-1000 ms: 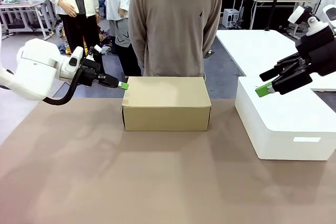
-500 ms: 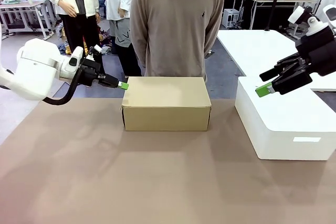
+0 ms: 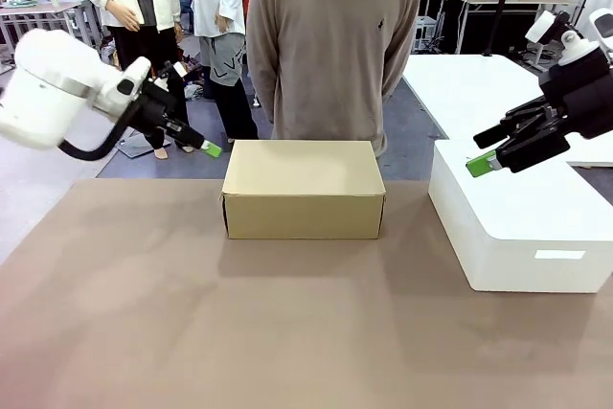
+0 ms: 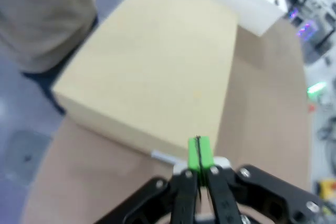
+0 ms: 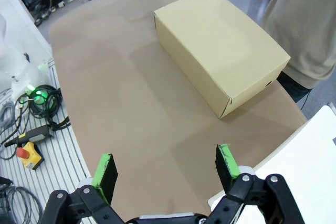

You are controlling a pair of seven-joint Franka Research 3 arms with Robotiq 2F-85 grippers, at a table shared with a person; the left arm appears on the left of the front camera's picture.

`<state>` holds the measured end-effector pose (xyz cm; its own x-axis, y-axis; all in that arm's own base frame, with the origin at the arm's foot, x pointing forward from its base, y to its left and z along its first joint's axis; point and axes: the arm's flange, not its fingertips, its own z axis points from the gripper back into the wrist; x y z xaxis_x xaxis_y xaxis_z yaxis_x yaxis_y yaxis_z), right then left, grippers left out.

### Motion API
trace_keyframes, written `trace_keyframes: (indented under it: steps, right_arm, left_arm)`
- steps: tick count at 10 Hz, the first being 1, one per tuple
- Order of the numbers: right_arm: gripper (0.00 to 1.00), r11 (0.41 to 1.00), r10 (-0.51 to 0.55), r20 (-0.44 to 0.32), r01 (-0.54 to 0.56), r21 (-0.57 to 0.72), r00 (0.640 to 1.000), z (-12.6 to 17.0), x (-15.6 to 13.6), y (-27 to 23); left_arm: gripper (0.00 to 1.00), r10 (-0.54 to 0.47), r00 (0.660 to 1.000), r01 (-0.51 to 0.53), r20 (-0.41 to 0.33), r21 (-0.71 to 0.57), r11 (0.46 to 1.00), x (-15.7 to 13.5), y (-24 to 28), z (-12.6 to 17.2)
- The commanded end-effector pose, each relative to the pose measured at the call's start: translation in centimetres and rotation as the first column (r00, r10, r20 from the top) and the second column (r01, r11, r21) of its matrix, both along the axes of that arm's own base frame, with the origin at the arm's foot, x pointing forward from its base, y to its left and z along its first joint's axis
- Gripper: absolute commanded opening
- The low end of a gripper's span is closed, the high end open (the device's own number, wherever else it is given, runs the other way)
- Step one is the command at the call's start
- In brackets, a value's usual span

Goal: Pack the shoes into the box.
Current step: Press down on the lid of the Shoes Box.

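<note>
Box shut on the table; packing looked finished.

The box (image 3: pixel 304 189) sat lid-down mid-table before a person (image 3: pixel 330 45), no shoes to be seen, presumably inside. The left gripper (image 3: pixel 211 148), pads clenched on nothing, hung in the air just off the box's far-left corner. The right gripper (image 3: pixel 484 162), jaws spread and empty, hovered above the white plastic box (image 3: pixel 517 227). Next move, likely: both arms retreat clear.

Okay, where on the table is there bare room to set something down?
The wide brown table in front of the closed cardboard box is bare, as is the strip to its left. Tightest is the gap between the box and the white plastic box. The person stands close behind.
</note>
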<state>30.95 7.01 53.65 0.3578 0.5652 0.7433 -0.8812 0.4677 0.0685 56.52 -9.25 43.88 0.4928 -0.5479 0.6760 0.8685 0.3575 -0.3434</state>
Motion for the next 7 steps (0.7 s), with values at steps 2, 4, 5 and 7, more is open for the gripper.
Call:
trace_keyframes:
  steps: [2, 4, 5, 7]
  right_arm:
    - [1.0, 0.999, 0.024, 0.014, -0.025, 0.029, 1.0, 0.0, 0.3, 0.0]
    - [0.81, 1.0, 0.005, -0.038, -0.006, -0.011, 0.999, 1.0, 0.7, 0.8]
    - [0.61, 1.0, 0.008, -0.064, -0.009, -0.024, 0.998, 2.0, 1.6, 1.7]
    - [0.22, 0.994, 0.012, -0.056, -0.018, -0.103, 0.998, 4.0, 3.1, 4.0]
  left_arm:
    - [0.33, -0.004, 1.0, 0.006, -0.007, 0.275, 0.961, -2.6, 0.5, 2.6]
    - [0.72, 0.037, 0.999, -0.041, 0.019, 0.41, 0.911, -4.5, 1.1, 4.1]
    - [0.91, 0.036, 0.999, -0.038, 0.014, 0.461, 0.887, -5.3, 1.4, 4.5]
    - [1.0, 0.03, 1.0, -0.024, -0.004, 0.503, 0.864, -6.8, 1.5, 5.0]
